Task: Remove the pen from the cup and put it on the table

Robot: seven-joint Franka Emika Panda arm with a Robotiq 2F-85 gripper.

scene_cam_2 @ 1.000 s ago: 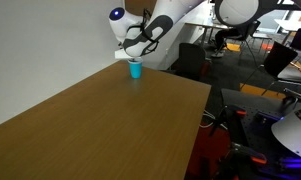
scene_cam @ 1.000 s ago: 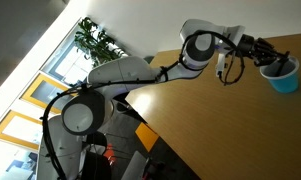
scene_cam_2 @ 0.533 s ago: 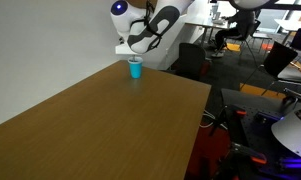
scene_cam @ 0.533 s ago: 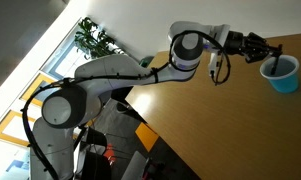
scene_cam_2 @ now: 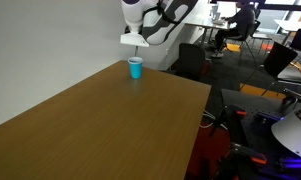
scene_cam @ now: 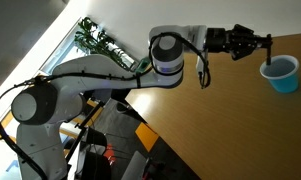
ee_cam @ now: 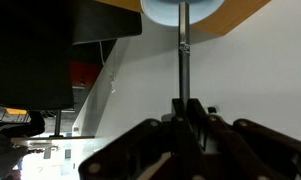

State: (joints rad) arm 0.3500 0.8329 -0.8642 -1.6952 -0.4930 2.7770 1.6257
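The light-blue cup (scene_cam: 282, 73) stands on the tan wooden table (scene_cam: 220, 130) near its far edge; it also shows in the other exterior view (scene_cam_2: 135, 67). My gripper (scene_cam: 258, 42) hangs above the cup and is shut on the top of the thin dark pen (scene_cam: 268, 54). The pen hangs upright with its lower end at about the cup's rim. In the wrist view the jaws (ee_cam: 185, 112) pinch the pen (ee_cam: 183, 50), which points at the cup's whitish opening (ee_cam: 182, 8). The gripper (scene_cam_2: 133, 41) is clearly above the cup.
A potted plant (scene_cam: 98, 42) stands by the windows behind the arm's base. Office chairs (scene_cam_2: 190, 60) and desks stand beyond the table's far edge. The wide table top (scene_cam_2: 110, 130) stretches from the cup towards the camera.
The arm has risen from the cup, lifting the gripper and the pen upward; the pen now hangs at or above the cup's rim instead of deep inside.
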